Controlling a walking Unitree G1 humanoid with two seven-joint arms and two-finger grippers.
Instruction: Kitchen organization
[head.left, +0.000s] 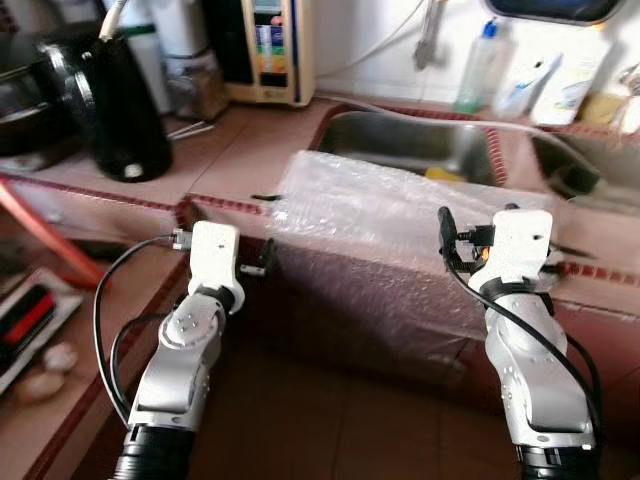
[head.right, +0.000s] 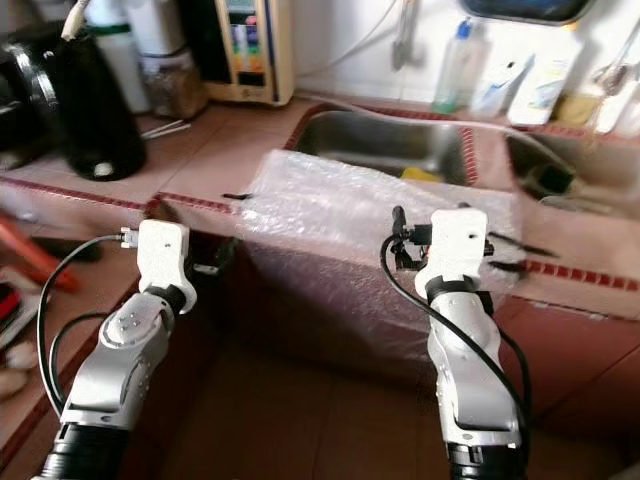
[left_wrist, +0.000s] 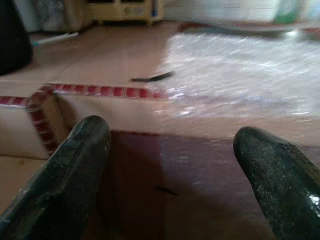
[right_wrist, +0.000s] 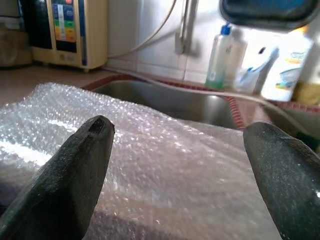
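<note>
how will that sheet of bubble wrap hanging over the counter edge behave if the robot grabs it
The bubble wrap will probably be floppy: it already bends over the counter edge and hangs down the front. It looks thin and see-through, so likely very light. Its glossy plastic may slip between the open fingers of the right hand unless pinched firmly.

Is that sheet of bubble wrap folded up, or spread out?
Spread out. The bubble wrap lies open across the counter edge in front of the sink, its front part hanging down over the cabinet face.
</note>
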